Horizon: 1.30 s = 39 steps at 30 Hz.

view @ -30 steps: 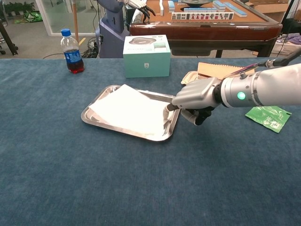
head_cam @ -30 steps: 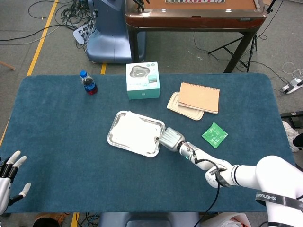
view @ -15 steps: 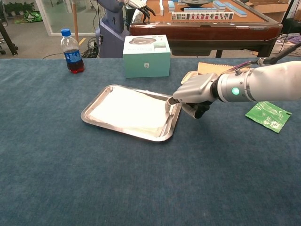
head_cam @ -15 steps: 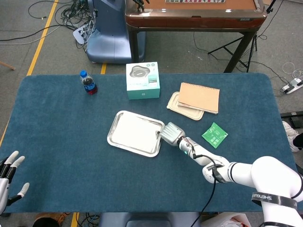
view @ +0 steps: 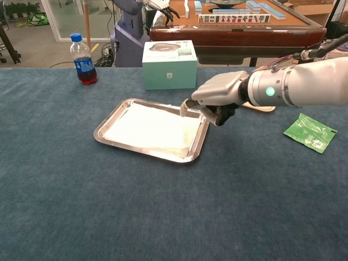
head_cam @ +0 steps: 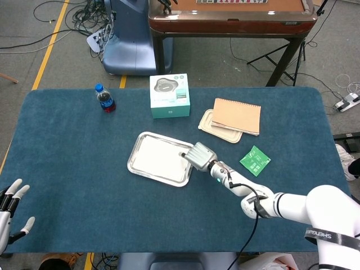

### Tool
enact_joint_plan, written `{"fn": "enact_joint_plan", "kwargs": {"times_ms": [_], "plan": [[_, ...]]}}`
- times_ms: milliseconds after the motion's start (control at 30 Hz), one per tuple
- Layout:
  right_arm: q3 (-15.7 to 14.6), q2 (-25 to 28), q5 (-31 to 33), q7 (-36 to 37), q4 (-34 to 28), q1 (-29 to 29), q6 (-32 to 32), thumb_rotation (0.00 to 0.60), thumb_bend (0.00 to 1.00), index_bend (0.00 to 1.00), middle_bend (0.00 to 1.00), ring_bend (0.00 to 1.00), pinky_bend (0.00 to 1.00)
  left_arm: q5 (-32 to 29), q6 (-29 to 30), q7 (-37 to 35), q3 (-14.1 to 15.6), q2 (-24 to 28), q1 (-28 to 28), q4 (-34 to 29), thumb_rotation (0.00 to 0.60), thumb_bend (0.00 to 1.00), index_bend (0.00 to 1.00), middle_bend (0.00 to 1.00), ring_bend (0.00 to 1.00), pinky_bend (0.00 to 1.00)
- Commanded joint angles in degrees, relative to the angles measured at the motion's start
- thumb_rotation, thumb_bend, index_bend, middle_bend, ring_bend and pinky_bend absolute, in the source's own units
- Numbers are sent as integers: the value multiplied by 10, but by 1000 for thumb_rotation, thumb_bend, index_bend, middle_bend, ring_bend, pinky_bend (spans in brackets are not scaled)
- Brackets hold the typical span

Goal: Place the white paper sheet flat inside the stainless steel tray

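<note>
The stainless steel tray (head_cam: 131, 163) (view: 101, 132) lies near the middle of the blue table. The white paper sheet (head_cam: 159, 158) (view: 151, 127) rests inside it, nearly flat, with its far right corner slightly raised. My right hand (head_cam: 199, 154) (view: 216, 95) hovers over the tray's right rim, fingers curled, and holds nothing. My left hand (head_cam: 9, 210) shows only in the head view, at the table's near left edge, fingers spread and holding nothing.
A cola bottle (head_cam: 104, 98) (view: 82, 58) stands at the far left. A teal box (head_cam: 169, 95) (view: 169, 63) sits behind the tray. A brown notebook (head_cam: 237, 115) lies on a container, with a green packet (head_cam: 255, 161) (view: 308, 132) to the right.
The paper has dropped from a raised, tilted pose to lie almost flat in the tray. My right hand has moved left and farther along the tray's right rim. The left hand is still.
</note>
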Motion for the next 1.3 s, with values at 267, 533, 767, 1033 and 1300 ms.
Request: {"fn": "enact_joint_plan", "kwargs": {"times_ms": [267, 533, 767, 1033, 1300], "plan": [[35, -25, 14, 5, -1, 27, -9, 600, 1000, 191, 1000, 1000, 1000, 0, 7, 4, 1, 3, 5, -4, 600, 243, 167, 92, 101, 0], [23, -43, 7, -10, -11, 39, -20, 600, 1000, 191, 1000, 1000, 1000, -2, 9, 3, 1, 5, 8, -3, 600, 243, 167, 92, 102, 0], [18, -65, 12, -17, -1, 50, -28, 600, 1000, 191, 1000, 1000, 1000, -1, 9, 4, 1, 4, 8, -4, 600, 243, 167, 92, 102, 0], [-4, -38, -11, -15, -40, 35, -16, 600, 1000, 191, 1000, 1000, 1000, -4, 11, 0, 2, 4, 12, 0, 600, 243, 167, 92, 101, 0], [-21, -1, -35, -9, -82, 14, 0, 600, 1000, 191, 1000, 1000, 1000, 0, 8, 0, 1, 3, 8, -1, 600, 242, 167, 92, 102, 0]]}}
